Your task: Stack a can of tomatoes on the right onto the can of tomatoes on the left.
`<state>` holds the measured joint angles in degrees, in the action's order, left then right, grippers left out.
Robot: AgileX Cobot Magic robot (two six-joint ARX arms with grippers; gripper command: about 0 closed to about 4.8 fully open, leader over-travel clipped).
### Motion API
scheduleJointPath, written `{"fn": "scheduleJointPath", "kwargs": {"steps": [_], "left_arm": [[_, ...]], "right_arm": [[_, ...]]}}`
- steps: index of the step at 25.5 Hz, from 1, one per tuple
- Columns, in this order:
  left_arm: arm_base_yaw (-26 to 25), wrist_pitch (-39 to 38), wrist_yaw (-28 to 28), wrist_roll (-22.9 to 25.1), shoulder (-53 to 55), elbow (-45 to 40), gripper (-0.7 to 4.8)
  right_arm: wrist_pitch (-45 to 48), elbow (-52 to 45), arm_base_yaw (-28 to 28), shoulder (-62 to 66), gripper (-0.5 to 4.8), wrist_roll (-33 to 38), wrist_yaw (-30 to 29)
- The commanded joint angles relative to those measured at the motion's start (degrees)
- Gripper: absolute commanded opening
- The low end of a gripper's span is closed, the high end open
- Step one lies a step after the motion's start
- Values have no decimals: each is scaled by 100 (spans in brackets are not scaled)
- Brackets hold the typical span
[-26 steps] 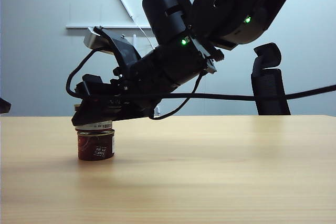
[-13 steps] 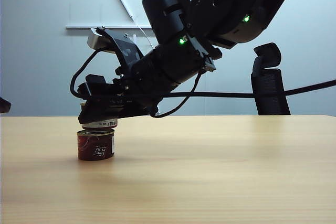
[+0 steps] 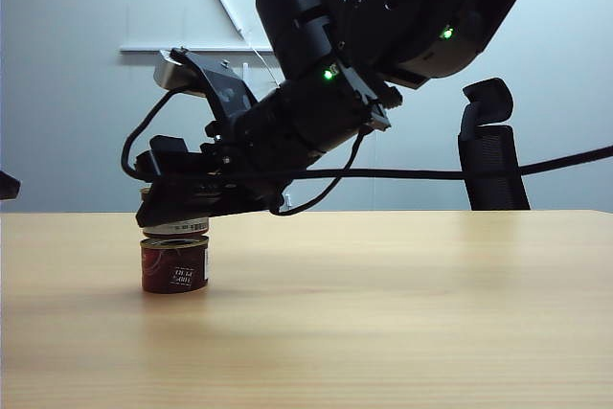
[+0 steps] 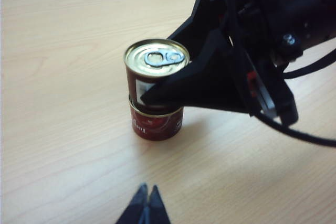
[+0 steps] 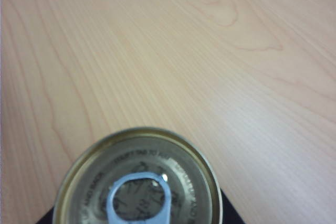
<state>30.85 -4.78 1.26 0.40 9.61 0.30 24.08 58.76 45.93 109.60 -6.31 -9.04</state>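
Compared with one second ago, the right gripper (image 3: 177, 206) has shifted only a little: half a second ago it and the upper can sat slightly to the right and a bit higher, and now they are back over the lower one. From my remote seat I see the upper can (image 4: 155, 74) resting on, or just above, the lower can (image 4: 156, 121) at the left of the exterior view, on the wooden table (image 3: 402, 304); whether the two rims really touch I cannot tell. In the left wrist view the upper can looks about centred on the lower one. The right gripper is pinching the upper can by its side wall, the black fingers (image 4: 178, 90) across the label — so it is clamped on it, not spread. The left gripper (image 4: 146, 208) stays far from the cans, at the bottom edge of its own view, with its tips pressed together and nothing between them. I judge the can as stiff, rather heavy for its size and smooth metal, so it may slide on the lid below; a grip on the side wall near the middle is right, and the release should be gentle.
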Motion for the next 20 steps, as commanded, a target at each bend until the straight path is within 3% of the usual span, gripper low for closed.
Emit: {"fn": "scheduleJointPath", "kwargs": {"steps": [1,5,6,8,12,13,15,20], "left_arm": [[-4,59,2,0,-42,22,-4],[-4,59,2,0,-39,22,-4],[-4,57,2,0,-42,22,-4],[-4,59,2,0,-42,22,-4],[-4,57,2,0,-44,22,-4],[-4,59,2,0,-46,22,-4],[-4,59,2,0,-48,22,-4],[-11,48,2,0,-136,22,-4]], "right_arm": [[142,35,50,-15,171,-15,-24],[153,37,52,-15,183,-15,-11],[153,37,50,-15,215,-15,13],[149,35,48,-15,338,-15,17],[149,35,50,-15,342,-15,15],[155,35,50,-17,365,-15,15],[238,37,50,-20,474,-13,15],[914,48,48,-223,479,59,37]]}}
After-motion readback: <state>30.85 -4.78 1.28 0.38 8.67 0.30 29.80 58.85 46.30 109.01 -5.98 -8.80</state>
